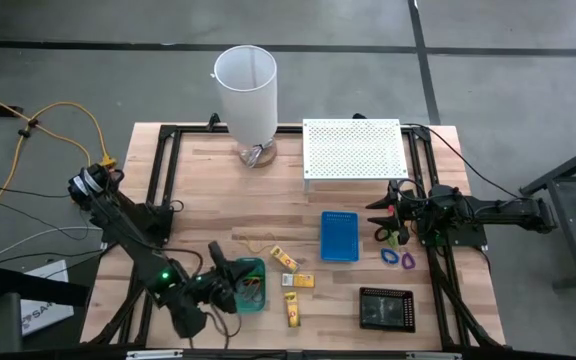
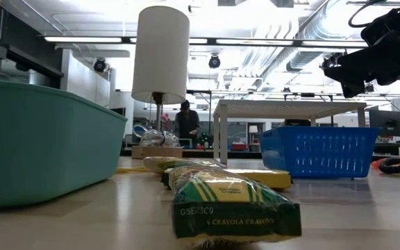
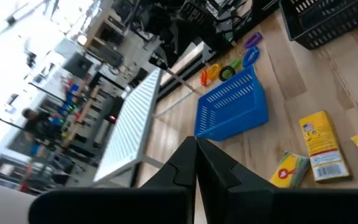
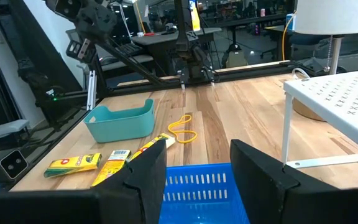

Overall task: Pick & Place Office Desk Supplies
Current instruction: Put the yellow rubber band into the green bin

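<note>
Left gripper (image 1: pixel 230 272) jaws clenched on nothing, hanging over the teal plastic tray (image 1: pixel 249 283) at the wooden worktop (image 1: pixel 278 205) front edge. Right gripper (image 1: pixel 383 212) jaws released, raised just beside the blue mesh basket (image 1: pixel 339 236). Yellow crayon packets (image 1: pixel 292 308) lie loose between tray and basket, yellow rubber-band loop (image 1: pixel 257 243) behind the tray, blue and purple clips (image 1: pixel 398 258) beside the basket

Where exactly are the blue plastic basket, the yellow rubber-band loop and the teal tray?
Blue plastic basket (image 1: pixel 339 236): high view, middle of its floor.
Yellow rubber-band loop (image 4: pixel 181 132): right wrist view, on the band's loop.
Teal tray (image 4: pixel 120 122): right wrist view, its front wall.
</note>
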Robot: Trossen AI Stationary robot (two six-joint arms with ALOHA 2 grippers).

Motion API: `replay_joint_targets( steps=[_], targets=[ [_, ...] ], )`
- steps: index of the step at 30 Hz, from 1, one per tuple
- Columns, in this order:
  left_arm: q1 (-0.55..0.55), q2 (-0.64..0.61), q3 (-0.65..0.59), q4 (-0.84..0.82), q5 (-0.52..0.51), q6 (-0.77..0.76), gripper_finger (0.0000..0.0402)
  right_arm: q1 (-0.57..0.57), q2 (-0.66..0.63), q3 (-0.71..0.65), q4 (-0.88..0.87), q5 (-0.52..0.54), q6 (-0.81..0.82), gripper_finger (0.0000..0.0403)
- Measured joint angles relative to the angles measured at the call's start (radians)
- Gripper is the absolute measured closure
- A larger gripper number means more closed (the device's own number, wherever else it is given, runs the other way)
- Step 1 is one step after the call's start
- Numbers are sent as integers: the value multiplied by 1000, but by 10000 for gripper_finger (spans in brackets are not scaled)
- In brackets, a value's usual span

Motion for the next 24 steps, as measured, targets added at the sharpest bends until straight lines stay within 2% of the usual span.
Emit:
replay_joint_targets(
  steps=[11,15,24],
  targets=[
    [192,0,0,-123,244,-251,401,0,0,0,0,0,0,237],
    [281,0,0,-186,379,-338,401,0,0,0,0,0,0,237],
    [463,-1,0,-259,675,-423,401,0,0,0,0,0,0,237]
  ],
)
